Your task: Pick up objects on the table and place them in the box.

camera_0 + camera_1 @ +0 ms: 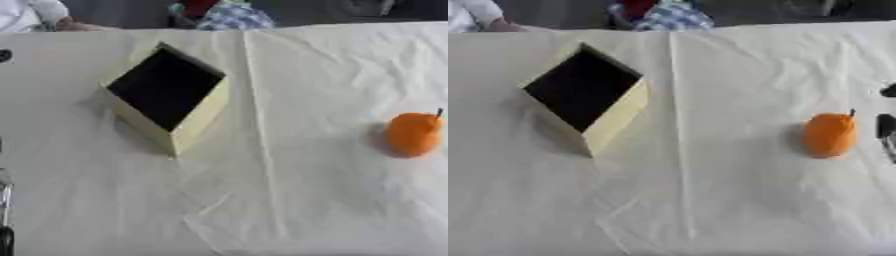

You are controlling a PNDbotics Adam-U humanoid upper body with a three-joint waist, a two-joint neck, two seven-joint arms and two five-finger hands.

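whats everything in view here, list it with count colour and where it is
box: one, pale yellow with a dark inside, open top, turned cornerwise, left of centre
orange fruit: one, orange with a short dark stem, on the right side of the table, apart from the box
tablecloth: one, white and creased, covers the whole table
right hand: dark parts at the right edge of the right eye view, beside the fruit without touching it; fingers cannot be made out
left arm: dark and silver sliver at the lower left edge; hand not seen
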